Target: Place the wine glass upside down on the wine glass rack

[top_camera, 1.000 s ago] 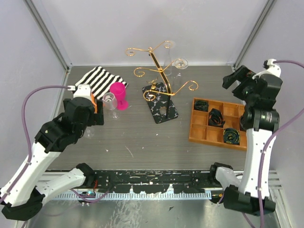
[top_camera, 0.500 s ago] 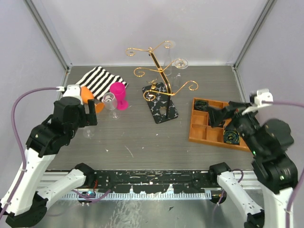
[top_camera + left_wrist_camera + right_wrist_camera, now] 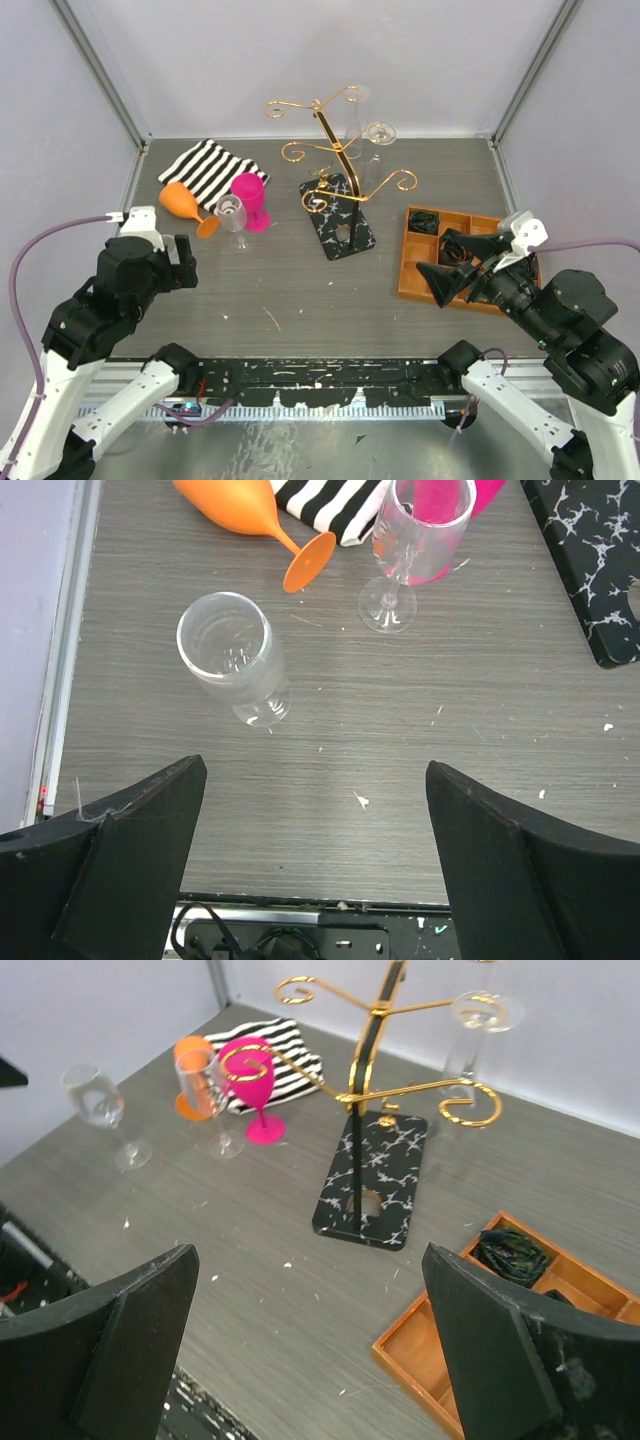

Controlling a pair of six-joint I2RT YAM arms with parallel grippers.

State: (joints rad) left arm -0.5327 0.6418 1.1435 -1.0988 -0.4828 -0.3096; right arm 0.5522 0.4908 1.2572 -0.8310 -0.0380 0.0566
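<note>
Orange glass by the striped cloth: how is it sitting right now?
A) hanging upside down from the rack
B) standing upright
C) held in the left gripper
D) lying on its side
D: the orange glass lies tipped over on its side beside the striped cloth, with no gripper on it.

Robot lab test cell — white panel walls (image 3: 300,60), aluminium frame posts (image 3: 100,70), robot arms (image 3: 110,300) bolted to rail (image 3: 320,375).

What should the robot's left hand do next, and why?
Probably ease the left gripper forward and down toward the nearest clear glass. Its jaws are open and empty, and that glass stands upright just ahead, with nothing touching it.
</note>
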